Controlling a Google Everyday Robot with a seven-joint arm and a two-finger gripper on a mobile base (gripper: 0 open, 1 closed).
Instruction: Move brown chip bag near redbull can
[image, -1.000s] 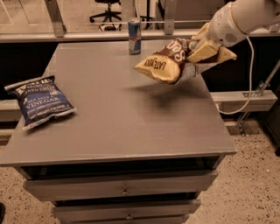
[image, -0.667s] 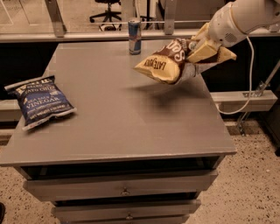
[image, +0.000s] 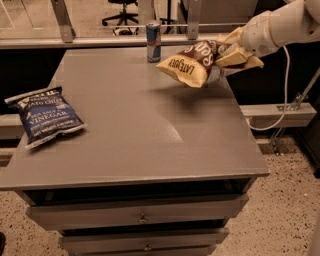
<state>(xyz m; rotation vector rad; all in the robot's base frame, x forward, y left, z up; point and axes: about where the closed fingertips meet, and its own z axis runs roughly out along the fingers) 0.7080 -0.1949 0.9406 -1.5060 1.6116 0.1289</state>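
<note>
A grey tabletop (image: 150, 145) over a cabinet of drawers (image: 140, 216) is seen on a speckled floor (image: 287, 210), with an office chair (image: 120, 9) behind it. The brown chip bag (image: 192, 62) is held in the air above the tabletop's far right part, tilted, with its cream-yellow end lowest and a soft shadow cast beneath it. Its right end is clamped in the gripper (image: 226, 56), whose fingers are closed on the crumpled foil and still visible around it. The white arm (image: 280, 25) is reached in from the upper right, and a white cable (image: 287, 90) is hung below it. The redbull can (image: 153, 41) is stood upright at the far edge, just left of the bag and apart from it. A dark-blue vinegar chip bag (image: 46, 116) is laid flat at the left edge, well apart from both
</note>
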